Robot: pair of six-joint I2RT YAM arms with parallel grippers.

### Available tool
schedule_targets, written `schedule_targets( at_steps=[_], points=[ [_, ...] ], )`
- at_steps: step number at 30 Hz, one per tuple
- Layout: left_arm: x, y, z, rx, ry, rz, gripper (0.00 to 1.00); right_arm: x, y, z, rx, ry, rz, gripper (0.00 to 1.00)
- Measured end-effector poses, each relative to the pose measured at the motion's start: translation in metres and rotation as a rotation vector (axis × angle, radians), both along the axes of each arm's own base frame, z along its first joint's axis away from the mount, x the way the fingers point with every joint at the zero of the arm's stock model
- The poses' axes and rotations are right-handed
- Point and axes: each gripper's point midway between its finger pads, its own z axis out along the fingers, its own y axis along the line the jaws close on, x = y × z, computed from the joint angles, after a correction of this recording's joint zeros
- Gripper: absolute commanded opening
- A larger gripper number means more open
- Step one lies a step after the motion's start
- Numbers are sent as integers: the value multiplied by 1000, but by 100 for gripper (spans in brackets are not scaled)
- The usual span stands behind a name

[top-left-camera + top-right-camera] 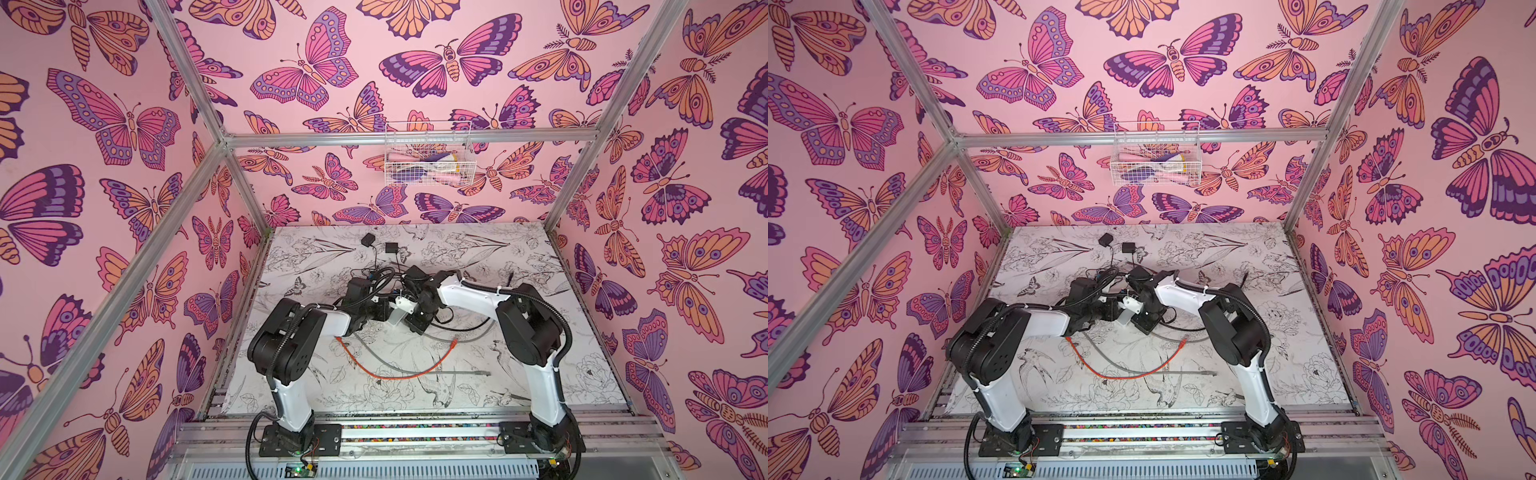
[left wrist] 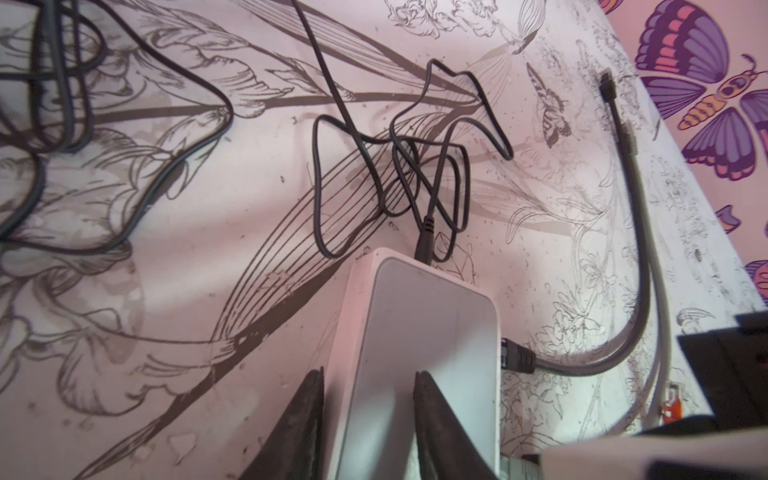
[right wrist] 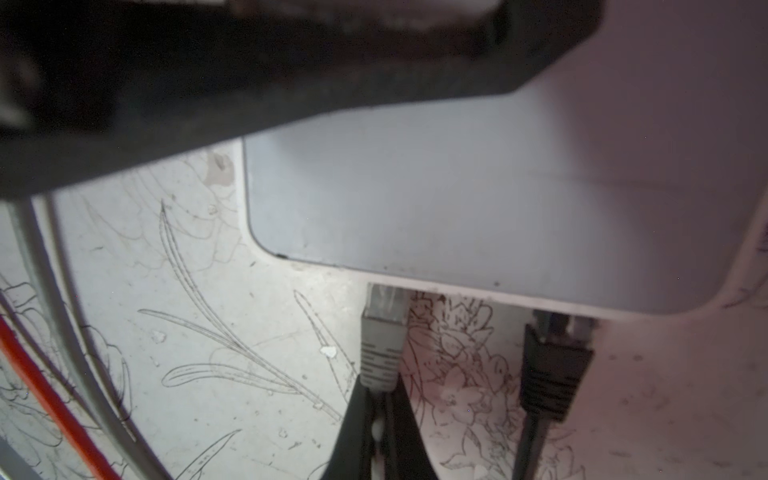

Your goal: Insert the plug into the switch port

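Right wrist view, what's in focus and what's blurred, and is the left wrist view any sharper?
Right wrist view: a dark blurred mass fills the top; the white plastic switch box looks soft, the grey ribbed plug fairly sharp. Left wrist view: thin black cables sharp, pinkish cast.

Just ahead of the left gripper (image 2: 370, 424), thin black cords (image 2: 428, 226) lie tangled on the flower-printed table cover (image 1: 519, 266). Farther beyond it, toward the back wall, sit two small black adapters (image 1: 368, 240) (image 1: 391, 248). A black plug (image 3: 552, 374) on a dark cable sits just beside the right gripper (image 3: 380, 432), close but apart from it. Back behind both grippers, an orange cable (image 3: 50, 399) and a loose grey cable (image 1: 461, 372) lie in slack curves close together. High on the butterfly wallpaper (image 1: 124, 124) — well beyond either gripper — hangs a white wire basket (image 1: 428, 181), its contents too small to name.
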Motion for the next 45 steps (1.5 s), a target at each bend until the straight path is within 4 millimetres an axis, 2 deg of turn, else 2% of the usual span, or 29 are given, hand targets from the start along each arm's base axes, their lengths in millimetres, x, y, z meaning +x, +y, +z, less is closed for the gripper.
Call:
schedule_targets(
  at_steps=[16, 45],
  points=[
    [0, -2, 0, -16, -32, -14, 37, 1, 1, 1, 61, 67, -79, 0],
    [-7, 2, 0, -2, -45, 12, 36, 1, -1, 1, 120, 5, -128, 0]
  ],
)
